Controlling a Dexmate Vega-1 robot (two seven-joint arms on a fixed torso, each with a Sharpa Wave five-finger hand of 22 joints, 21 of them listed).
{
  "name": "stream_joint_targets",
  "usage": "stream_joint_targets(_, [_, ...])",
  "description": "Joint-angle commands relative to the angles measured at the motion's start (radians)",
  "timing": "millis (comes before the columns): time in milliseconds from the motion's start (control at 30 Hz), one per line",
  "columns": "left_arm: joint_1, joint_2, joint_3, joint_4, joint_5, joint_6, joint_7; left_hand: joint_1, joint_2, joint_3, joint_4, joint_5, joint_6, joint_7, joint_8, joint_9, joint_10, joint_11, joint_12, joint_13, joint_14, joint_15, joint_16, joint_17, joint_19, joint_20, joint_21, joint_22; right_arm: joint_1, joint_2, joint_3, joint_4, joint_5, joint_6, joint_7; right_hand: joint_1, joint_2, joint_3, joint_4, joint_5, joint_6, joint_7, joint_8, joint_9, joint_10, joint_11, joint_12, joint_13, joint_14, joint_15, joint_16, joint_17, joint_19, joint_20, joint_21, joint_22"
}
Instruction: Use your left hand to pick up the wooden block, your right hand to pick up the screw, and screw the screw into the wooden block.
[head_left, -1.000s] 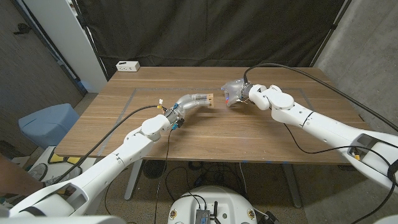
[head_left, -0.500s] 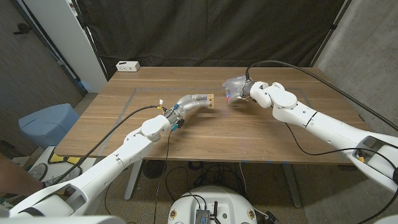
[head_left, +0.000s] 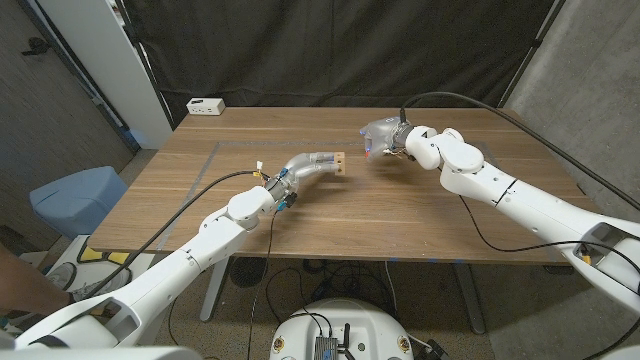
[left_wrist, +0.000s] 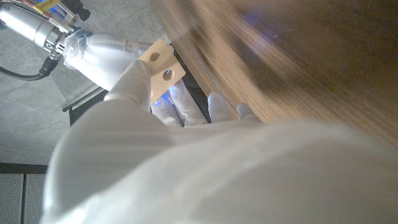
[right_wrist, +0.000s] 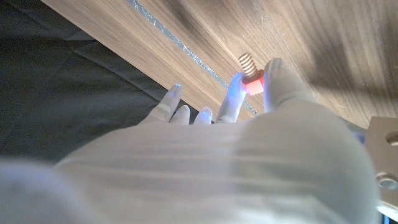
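Our right hand (head_left: 380, 140) pinches the screw (right_wrist: 249, 69) between thumb and a fingertip, the other fingers spread. We hold it by its red head, with the ridged, pale thread sticking out bare beyond the fingers. The hand hangs above the table (head_left: 420, 210), near the block but apart from it.

Our left hand (head_left: 318, 163) grips the wooden block (head_left: 339, 162) near the table's middle, with the block's end face turned towards the right hand. In the left wrist view the block (left_wrist: 159, 62) is a flat, light, smooth-sawn piece with two round holes in its face.

We judge the main risk to be the meeting of thread and hole. The pinch sits on a small head only, so a push off the hole's axis could tilt the screw or lever it out of the fingers, and it would drop to the table. If the tip lands on the flat wood between the two holes, it may skid, as the surface looks smooth. The block is also held at one end, so pressure on the far end could turn it in the grasp.

The gloved fingers look soft and white, and the tabletop is brown wood grain with a pale taped line.
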Motion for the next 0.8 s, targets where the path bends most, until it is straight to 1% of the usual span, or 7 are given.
stream_joint_targets(33, [-0.005, -0.005, 0.005, 0.001, 0.011, 0.000, 0.006, 0.002, 0.011, -0.006, 0.002, 0.004, 0.016, 0.001, 0.003, 0.003, 0.011, 0.000, -0.001, 0.004, 0.004, -0.059, -0.001, 0.002, 0.002, -0.002, 0.001, 0.005, -0.039, -0.005, 0.051, -0.048, 0.066, -0.049, -0.033, -0.009, 0.001, -0.001, 0.006, -0.003, 0.008, 0.005, 0.007, 0.004, 0.008, 0.004, 0.005, 0.003, 0.010, -0.090, 0.002, 0.003, 0.010, -0.065, -0.002, 0.002])
stream_joint_targets(167, [-0.013, -0.005, 0.010, -0.002, 0.027, 0.007, 0.012, 0.002, 0.011, -0.007, 0.002, 0.004, 0.016, 0.001, 0.003, 0.003, 0.011, 0.000, -0.001, 0.004, 0.005, -0.059, -0.001, 0.002, 0.001, -0.002, 0.001, 0.005, -0.052, -0.008, 0.066, -0.066, 0.089, -0.067, -0.049, -0.012, 0.000, -0.002, 0.007, -0.003, 0.010, 0.007, 0.010, 0.005, 0.011, 0.010, 0.004, 0.003, 0.012, -0.089, 0.003, 0.003, 0.010, -0.064, -0.002, 0.002])
stream_joint_targets(333, [-0.021, -0.012, 0.013, 0.006, 0.039, -0.003, 0.016, 0.001, 0.011, -0.007, 0.001, 0.004, 0.015, 0.000, 0.003, 0.003, 0.010, 0.000, -0.002, 0.004, 0.005, -0.060, -0.001, 0.002, 0.001, -0.002, 0.000, 0.005, -0.068, -0.010, 0.083, -0.087, 0.119, -0.097, -0.068, -0.015, -0.002, -0.003, 0.007, -0.004, 0.011, 0.009, 0.012, 0.006, 0.013, 0.011, 0.004, 0.003, 0.014, -0.088, 0.003, 0.003, 0.012, -0.062, -0.003, 0.002])
stream_joint_targets(433, [-0.025, -0.016, 0.015, 0.002, 0.046, 0.008, 0.028, 0.001, 0.011, -0.008, 0.001, 0.004, 0.015, 0.000, 0.002, 0.003, 0.010, 0.000, -0.003, 0.004, 0.004, -0.059, -0.001, 0.002, 0.001, -0.002, 0.000, 0.005, -0.088, -0.005, 0.106, -0.099, 0.153, -0.115, -0.101, -0.016, -0.001, -0.003, 0.008, -0.004, 0.014, 0.010, 0.014, 0.007, 0.015, 0.009, 0.004, 0.003, 0.016, -0.087, 0.003, 0.004, 0.013, -0.060, -0.003, 0.002])
stream_joint_targets(500, [-0.030, -0.019, 0.018, 0.009, 0.052, -0.001, 0.025, 0.001, 0.011, -0.008, 0.001, 0.004, 0.015, 0.000, 0.002, 0.003, 0.010, 0.000, -0.003, 0.005, 0.003, -0.058, -0.002, 0.002, 0.001, -0.002, 0.000, 0.005, -0.094, -0.006, 0.112, -0.106, 0.167, -0.126, -0.113, -0.017, 0.000, -0.003, 0.008, -0.004, 0.016, 0.012, 0.016, 0.007, 0.018, 0.010, 0.004, 0.003, 0.018, -0.084, 0.004, 0.004, 0.014, -0.059, -0.003, 0.002])
stream_joint_targets(600, [-0.033, -0.023, 0.020, 0.012, 0.061, -0.003, 0.033, 0.001, 0.011, -0.008, 0.001, 0.004, 0.015, 0.001, 0.002, 0.003, 0.010, 0.000, -0.004, 0.005, 0.003, -0.059, -0.002, 0.002, 0.000, -0.001, 0.000, 0.005, -0.102, -0.008, 0.119, -0.118, 0.187, -0.140, -0.128, -0.018, -0.001, -0.003, 0.008, -0.004, 0.015, 0.013, 0.017, 0.008, 0.021, 0.018, 0.004, 0.003, 0.020, -0.083, 0.004, 0.004, 0.015, -0.059, -0.003, 0.002])
stream_joint_targets(800, [-0.037, -0.031, 0.022, 0.018, 0.070, -0.010, 0.041, 0.000, 0.011, -0.009, 0.001, 0.004, 0.014, 0.001, 0.001, 0.003, 0.010, 0.000, -0.005, 0.005, 0.003, -0.059, -0.002, 0.002, 0.001, -0.001, 0.001, 0.005, -0.120, -0.008, 0.134, -0.142, 0.220, -0.180, -0.164, -0.019, -0.002, -0.003, 0.007, -0.005, 0.014, 0.014, 0.019, 0.009, 0.023, 0.018, 0.004, 0.003, 0.021, -0.082, 0.004, 0.004, 0.016, -0.057, -0.003, 0.002])
